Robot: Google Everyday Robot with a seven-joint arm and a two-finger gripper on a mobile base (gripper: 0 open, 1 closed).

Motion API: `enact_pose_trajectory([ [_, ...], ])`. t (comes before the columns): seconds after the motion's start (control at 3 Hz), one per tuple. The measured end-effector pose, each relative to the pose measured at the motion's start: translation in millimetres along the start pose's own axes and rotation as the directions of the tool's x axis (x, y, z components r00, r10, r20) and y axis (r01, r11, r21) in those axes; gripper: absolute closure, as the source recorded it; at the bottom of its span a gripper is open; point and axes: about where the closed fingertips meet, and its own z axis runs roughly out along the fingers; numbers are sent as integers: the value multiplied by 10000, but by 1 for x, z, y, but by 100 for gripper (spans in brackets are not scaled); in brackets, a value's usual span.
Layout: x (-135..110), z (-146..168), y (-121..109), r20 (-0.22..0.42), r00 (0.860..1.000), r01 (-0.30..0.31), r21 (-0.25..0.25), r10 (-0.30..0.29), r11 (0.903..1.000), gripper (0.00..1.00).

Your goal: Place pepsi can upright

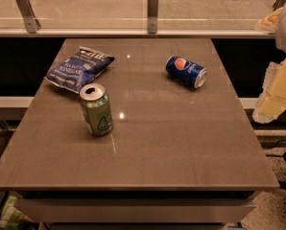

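The pepsi can [186, 71] is dark blue with a round red, white and blue logo and silver ends. It lies on its side on the brown table [181, 143], at the back right, with one silver end facing front right. My gripper [273, 96] is a pale cream shape at the right edge of the view, beyond the table's right edge. It is well apart from the can, to its right, and holds nothing that I can see.
A green can [96, 109] stands upright left of the table's centre, its top opened. A blue chip bag [78, 67] lies at the back left. A glass railing with metal posts [152, 11] runs behind the table.
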Motion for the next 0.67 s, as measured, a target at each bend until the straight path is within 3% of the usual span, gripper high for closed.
enact_pose_trajectory([
  [0.33, 0, 0, 0, 1, 10000, 0, 2, 0, 10000, 0],
  [0.67, -5, 1, -4, -398, 9989, -230, 96, 234, 9997, 0],
])
